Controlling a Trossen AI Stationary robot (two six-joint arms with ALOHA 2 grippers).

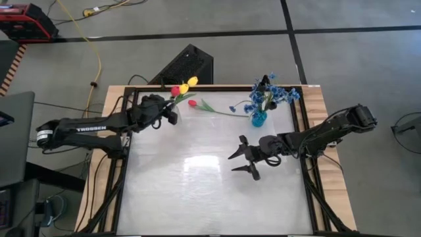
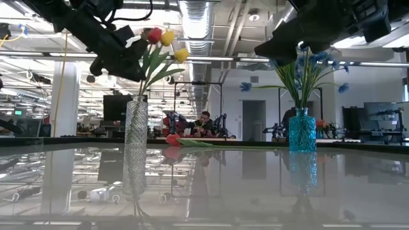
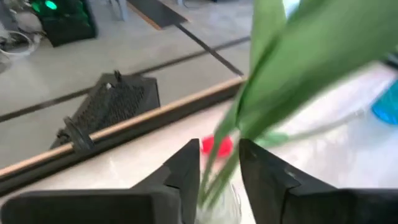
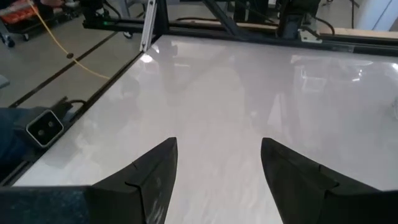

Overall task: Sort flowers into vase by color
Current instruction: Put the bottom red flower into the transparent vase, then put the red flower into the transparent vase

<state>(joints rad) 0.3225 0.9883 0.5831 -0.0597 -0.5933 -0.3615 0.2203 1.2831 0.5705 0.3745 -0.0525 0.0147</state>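
Bright overhead light, glare patch mid table (image 1: 204, 164), left wrist leaves (image 3: 298, 68) blurred

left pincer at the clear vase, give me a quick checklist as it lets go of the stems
1. Left pincer opening around the tulip stems: ok.
2. Stems over the clear vase mouth: ok.
3. Clear vase upright: ok.
4. Stem ends seated at the vase bottom: cannot tell.
5. Right pincer open and clear of both vases: ok.
6. All flowers sorted: not ok, one red tulip lies on the table between the clear vase and the blue vase.
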